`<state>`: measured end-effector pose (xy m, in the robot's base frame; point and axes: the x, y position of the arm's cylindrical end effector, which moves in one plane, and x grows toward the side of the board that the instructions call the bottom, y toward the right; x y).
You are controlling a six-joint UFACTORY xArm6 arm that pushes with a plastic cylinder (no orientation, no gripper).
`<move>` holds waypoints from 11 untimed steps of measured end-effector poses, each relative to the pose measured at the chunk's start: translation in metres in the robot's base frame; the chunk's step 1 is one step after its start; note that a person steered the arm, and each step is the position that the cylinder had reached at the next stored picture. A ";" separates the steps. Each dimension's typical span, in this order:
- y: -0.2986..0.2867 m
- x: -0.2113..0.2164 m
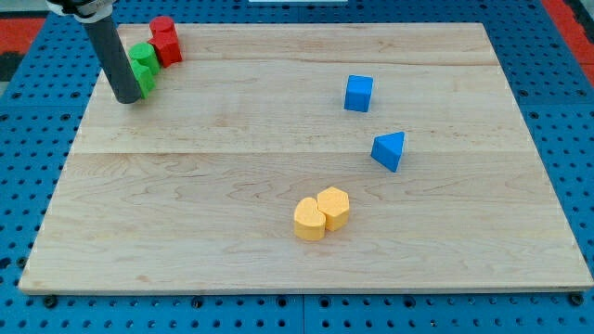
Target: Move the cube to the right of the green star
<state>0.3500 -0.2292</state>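
Wooden board, blue triangular block right of centre, two touching yellow blocks lower middle, red block touching green block at top left, my tip just left of green block, bare rod with nothing to clench, blue cube well apart to the view's right, no readable writing.

All blocks rest on the board. Reference item: the blue cube, located in the upper right-of-centre area of the board.

- Blue wedge-shaped block: near the cube, below it and slightly to the view's right, apart from it.
- Yellow hexagonal block and second yellow block: well below the cube, touching each other, the second at lower left.
- Green block and red block: far left of the cube, touching, the red one higher.
- My tip: far left of the cube, against the green block's lower left side.
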 end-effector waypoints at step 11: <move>0.190 0.008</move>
